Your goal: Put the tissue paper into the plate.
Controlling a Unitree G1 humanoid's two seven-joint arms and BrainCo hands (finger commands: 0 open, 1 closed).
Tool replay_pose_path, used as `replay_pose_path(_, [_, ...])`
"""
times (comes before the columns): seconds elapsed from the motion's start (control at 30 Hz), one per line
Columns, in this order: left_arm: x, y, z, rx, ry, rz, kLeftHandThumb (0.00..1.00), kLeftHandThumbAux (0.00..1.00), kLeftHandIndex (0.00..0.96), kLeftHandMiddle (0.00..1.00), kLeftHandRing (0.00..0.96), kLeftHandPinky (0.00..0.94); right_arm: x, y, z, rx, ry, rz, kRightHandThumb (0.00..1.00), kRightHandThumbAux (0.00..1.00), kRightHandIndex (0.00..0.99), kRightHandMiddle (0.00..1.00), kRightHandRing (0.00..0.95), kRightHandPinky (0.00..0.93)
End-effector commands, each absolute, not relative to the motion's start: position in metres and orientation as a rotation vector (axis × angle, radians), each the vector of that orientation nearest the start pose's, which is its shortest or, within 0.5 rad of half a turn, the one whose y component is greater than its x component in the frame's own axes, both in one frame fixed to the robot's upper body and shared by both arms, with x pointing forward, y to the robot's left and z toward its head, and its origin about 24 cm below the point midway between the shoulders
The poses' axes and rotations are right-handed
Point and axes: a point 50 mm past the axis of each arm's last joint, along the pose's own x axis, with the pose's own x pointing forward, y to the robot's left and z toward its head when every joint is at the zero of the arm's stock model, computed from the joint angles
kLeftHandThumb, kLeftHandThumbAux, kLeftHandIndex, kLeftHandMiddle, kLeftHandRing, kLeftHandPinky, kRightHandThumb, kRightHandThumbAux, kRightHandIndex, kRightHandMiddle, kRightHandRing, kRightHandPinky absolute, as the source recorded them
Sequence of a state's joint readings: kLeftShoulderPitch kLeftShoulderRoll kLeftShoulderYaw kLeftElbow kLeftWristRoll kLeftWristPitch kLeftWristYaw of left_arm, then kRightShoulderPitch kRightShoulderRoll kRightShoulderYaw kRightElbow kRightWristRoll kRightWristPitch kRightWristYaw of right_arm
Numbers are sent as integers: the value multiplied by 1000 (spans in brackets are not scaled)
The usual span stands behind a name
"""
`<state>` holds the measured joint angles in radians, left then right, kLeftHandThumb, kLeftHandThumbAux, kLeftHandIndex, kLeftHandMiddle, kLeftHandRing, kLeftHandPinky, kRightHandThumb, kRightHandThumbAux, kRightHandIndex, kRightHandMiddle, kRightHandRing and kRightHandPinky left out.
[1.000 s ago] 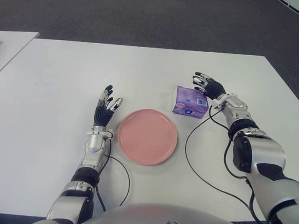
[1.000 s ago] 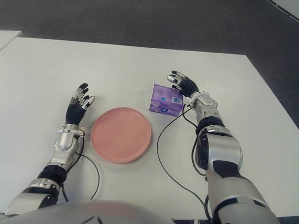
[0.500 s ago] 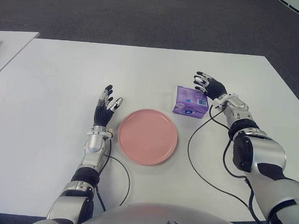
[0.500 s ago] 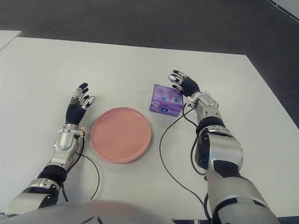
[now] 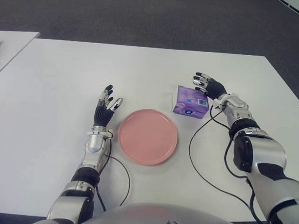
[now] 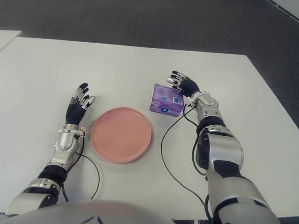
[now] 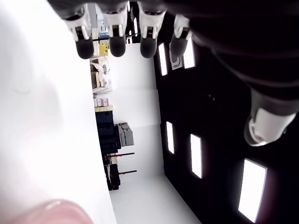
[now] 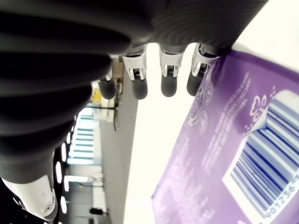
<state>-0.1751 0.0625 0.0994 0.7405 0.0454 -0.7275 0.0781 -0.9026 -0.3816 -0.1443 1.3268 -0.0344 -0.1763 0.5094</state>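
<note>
Tissue pack (image 5: 190, 101) off plate (image 5: 147, 136) rim, right hand (image 5: 209, 86) spread alongside.

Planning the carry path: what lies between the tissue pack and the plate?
Only bare table. In the left eye view the tissue pack lies just beyond the plate on its right, a narrow white gap between them. The cable runs right of both.

On the purple tissue pack (image 8: 233, 154) I can make out a barcode (image 8: 261, 177) on a white panel, with digits under it that look like "501236", cut off at the picture's edge. From the head views its printing is too small to read.
</note>
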Motion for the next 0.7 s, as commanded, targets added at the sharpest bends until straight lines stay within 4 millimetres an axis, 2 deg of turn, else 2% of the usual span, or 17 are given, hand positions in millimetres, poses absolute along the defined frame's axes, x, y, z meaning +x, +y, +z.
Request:
replay_pose_path(0.03, [251, 175, -19, 77, -114, 116, 0, 495, 0, 0, 0, 0, 371, -228, 58, -224, 330, 317, 219, 664, 0, 0, 0, 0])
replay_pose_path(0.3, [249, 175, -19, 78, -117, 109, 0, 484, 0, 0, 0, 0, 374, -230, 66, -378, 288, 316, 271, 595, 0, 0, 0, 0])
replay_pose_path(0.53, [250, 175, -19, 70, -107, 110, 0, 470, 0, 0, 0, 0, 384, -236, 106, -612, 107, 329, 301, 485, 0, 0, 0, 0])
replay_pose_path(0.7, [250, 174, -19, 64, -107, 117, 0, 464, 0, 0, 0, 0, 386, -233, 122, -834, -21, 306, 326, 370, 0, 0, 0, 0])
